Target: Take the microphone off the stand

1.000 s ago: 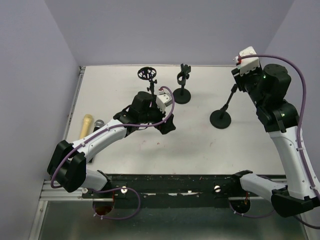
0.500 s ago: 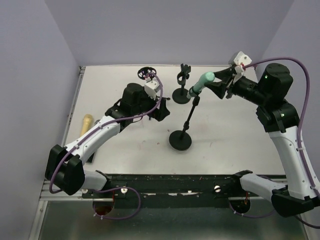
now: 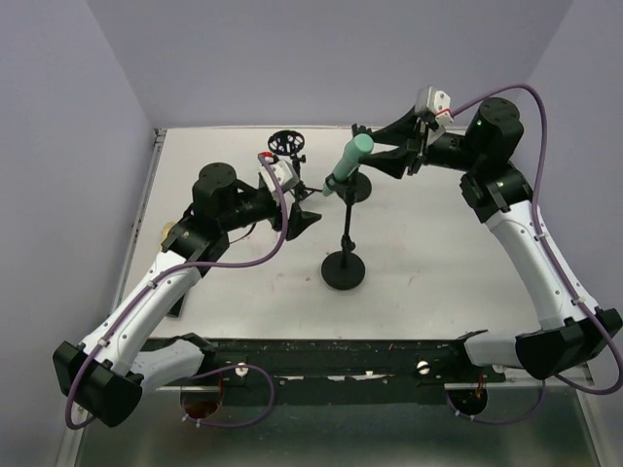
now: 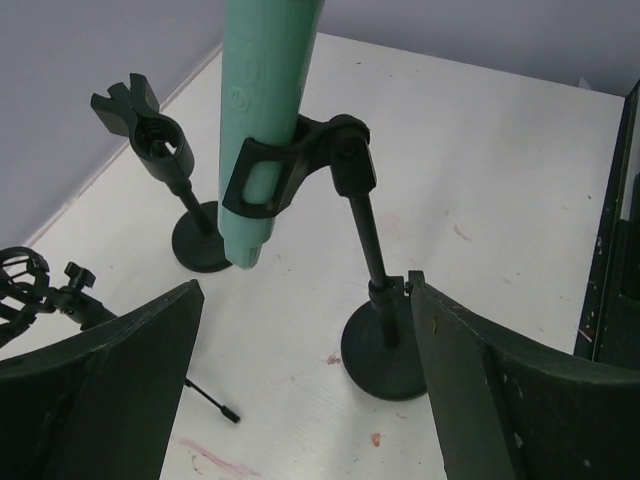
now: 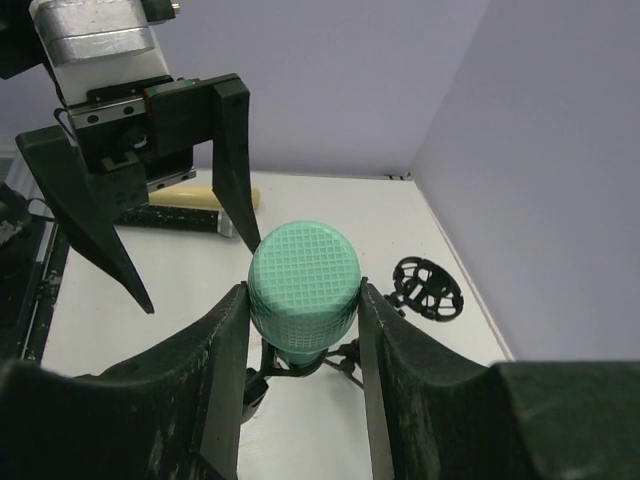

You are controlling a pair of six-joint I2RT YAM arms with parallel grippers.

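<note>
Green microphone point(image 3: 348, 163) sits tilted in the clip of the stand point(image 3: 345, 255), upper centre of the top view, mesh head pointing up-right, tail end down-left. The stand's round base rests on the white desk point(image 3: 438, 263) near the middle of the frame. Right end effector point(image 3: 380, 156) comes in from the upper right and is closed on the microphone head; in the right wrist view both fingers point(image 5: 225, 340) press against either side of the green mesh ball, about half open. Left end effector point(image 4: 305, 290) is at centre left of the top view, spread wide and gripping nothing; in the left wrist view the stand's pole and base sit beyond the gap between its two fingers, no contact. The microphone's lower end pokes below the clip, upper centre of that view. A second stand with an empty clip point(image 4: 160, 165) stands behind, left of the microphone there. A round black shock mount point(image 3: 285, 144) lies at top centre of the desk. A yellow microphone point(image 5: 232, 197) lies at the desk's left edge, partly hidden by the left arm in the top view.
</note>
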